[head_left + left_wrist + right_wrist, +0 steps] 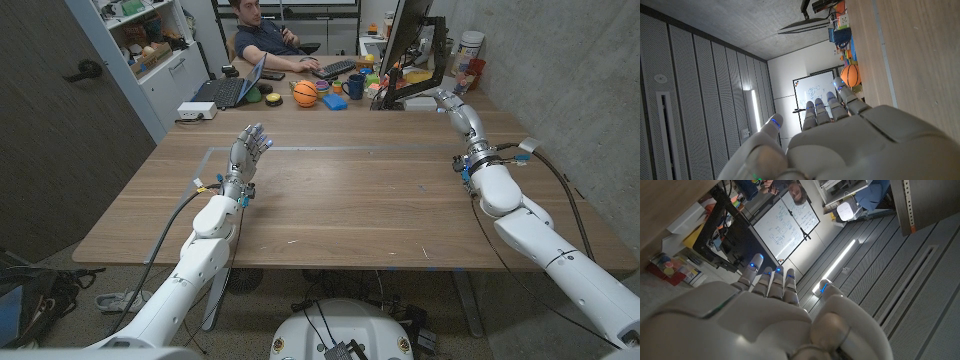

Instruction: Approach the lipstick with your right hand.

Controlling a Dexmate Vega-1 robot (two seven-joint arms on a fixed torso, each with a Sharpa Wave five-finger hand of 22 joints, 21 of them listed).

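Right robot hand (pixel 449 103) is at the far right edge of the bench (pixel 350 200), fingers apart, holding nothing. Left robot hand (pixel 249 148) is spread, idle. I can't pick out the lipstick; likely somewhere in the clutter by the monitor (pixel 405 40). Risk: reaching blind, it clips the monitor stand.

No text, label, brand, number or sign can be read in any of the views. Dark scribbles are seen on the white whiteboard on a stand (pixel 790 222), which is also seen in the left wrist view (pixel 812 92), but they are too small and blurred to be made out. Coloured patches are seen on the small boxes and packets (pixel 672 270) at the table's far edge, yet no lettering on them can be deciphered.
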